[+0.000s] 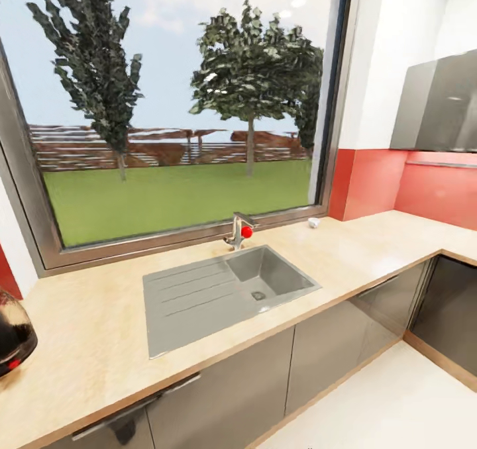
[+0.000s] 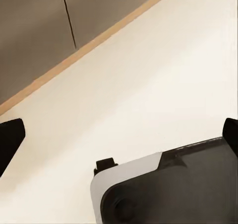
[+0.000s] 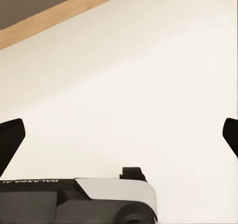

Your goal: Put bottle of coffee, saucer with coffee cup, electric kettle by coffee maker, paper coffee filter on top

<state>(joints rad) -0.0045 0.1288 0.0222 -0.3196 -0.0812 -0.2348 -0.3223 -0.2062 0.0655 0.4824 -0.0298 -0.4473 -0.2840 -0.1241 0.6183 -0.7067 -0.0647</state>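
- Electric kettle [image 1: 13,333]: cut off at the head view's left edge; only a dark rounded body with a small red detail shows, standing on the kitchen countertop [image 1: 86,343].
- Steel sink [image 1: 225,290]: set into the countertop under the window [image 1: 172,104], tap [image 1: 238,230] with red knob behind it.
- Coffee cup [image 1: 313,222]: tiny white shape by the window sill, right of the tap; handle too small to make out.
- Bare worktop runs right to the red-backed corner.
- Left gripper [image 2: 119,137]: fingers spread wide, nothing between them, pointing down over pale floor [image 2: 148,85] near the cabinet plinth [image 2: 74,53].
- Right gripper [image 3: 119,135]: fingers likewise wide apart, empty, above the same floor.
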